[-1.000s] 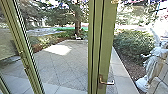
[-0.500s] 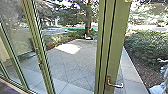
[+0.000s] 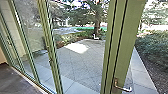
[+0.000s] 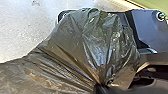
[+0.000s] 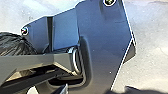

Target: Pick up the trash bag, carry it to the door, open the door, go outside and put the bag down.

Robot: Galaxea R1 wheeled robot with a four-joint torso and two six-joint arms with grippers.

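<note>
Left tool (image 4: 100,88) gripping black trash bag (image 4: 72,42) by its bunched neck, bag spreading out from there, near the robot's dark plate (image 4: 152,30). Right tool: can't tell whether open or closed. Head view: green door frame (image 3: 126,47) with lever handle (image 3: 123,88), glass panels alongside, paved yard (image 3: 82,65), tree (image 3: 97,20), bushes (image 3: 153,47).

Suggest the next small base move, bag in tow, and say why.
Probably a slight turn to the left. The door handle sits low and right of centre in the head view, on a green door frame, with paving beyond. The trash bag shows bunched up in the left wrist view, so I'd turn gently.
</note>
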